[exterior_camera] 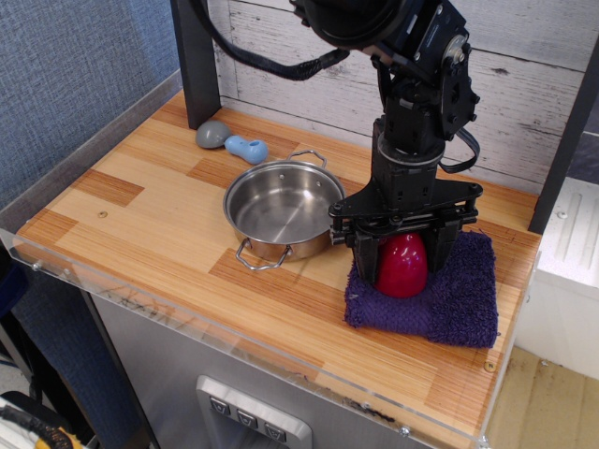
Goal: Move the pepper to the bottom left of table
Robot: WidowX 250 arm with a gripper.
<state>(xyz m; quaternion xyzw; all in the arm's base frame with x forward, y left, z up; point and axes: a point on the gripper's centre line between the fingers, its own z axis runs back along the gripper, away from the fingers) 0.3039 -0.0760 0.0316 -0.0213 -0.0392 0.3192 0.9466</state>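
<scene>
The glossy dark-red pepper (402, 266) stands upright on a purple towel (460, 307) at the right side of the striped wooden table (140, 220). My gripper (402, 273) is lowered over the pepper, with one black finger (365, 262) on its left and the other on its right. The jaws are closed on the pepper's sides and grip it. The pepper still rests on the towel. The bottom left of the table is the near left corner by the acrylic edge.
A steel pot (281, 210) with two handles stands just left of the towel. A blue-grey toy (232, 142) lies at the back left near a black post (195, 61). A plank wall runs along the back.
</scene>
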